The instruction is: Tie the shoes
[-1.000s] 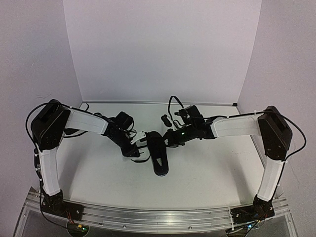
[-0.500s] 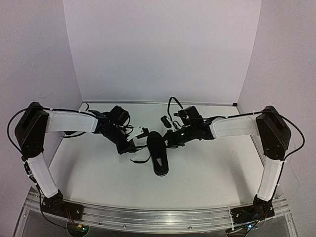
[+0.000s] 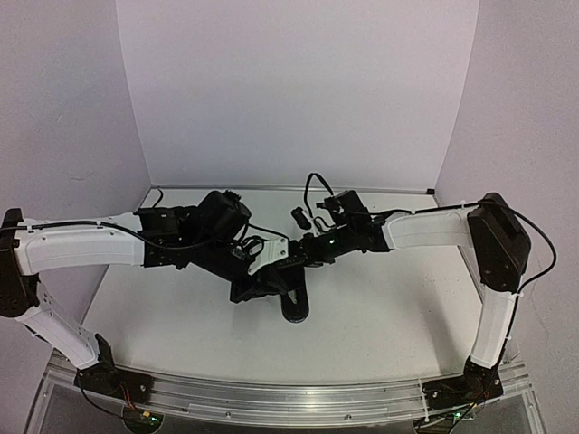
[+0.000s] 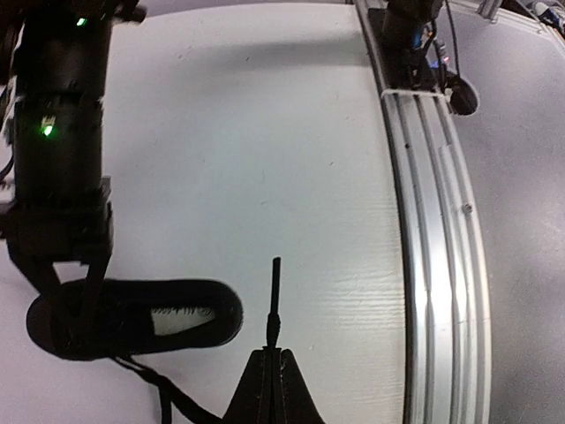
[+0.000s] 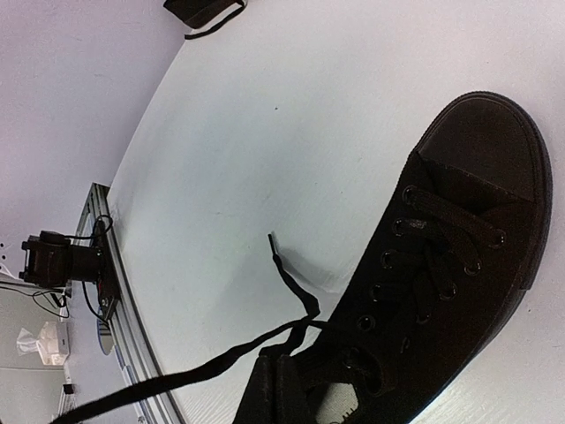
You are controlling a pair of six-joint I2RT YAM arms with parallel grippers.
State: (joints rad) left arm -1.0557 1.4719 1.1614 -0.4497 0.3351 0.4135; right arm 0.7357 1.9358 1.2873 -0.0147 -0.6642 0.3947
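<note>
Rail (image 4: 424, 221) borders the white table (image 3: 380, 289). From above, the left arm (image 3: 90, 249) hides part of the shoe (image 3: 295, 306), which lies mid-table between both grippers. The left gripper (image 4: 274, 355) is clenched on 1 lace (image 4: 275, 300) tip. The right gripper (image 5: 281, 369) is clenched at the collar, grasp unclear. 1 second earlier, the left arm stood beside the shoe.

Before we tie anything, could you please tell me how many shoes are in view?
2. One shoe lies at the overhead view's centre; a second shoe, mostly cropped out, sits at the right wrist view's top edge. Overhead, it may be hidden.
</note>
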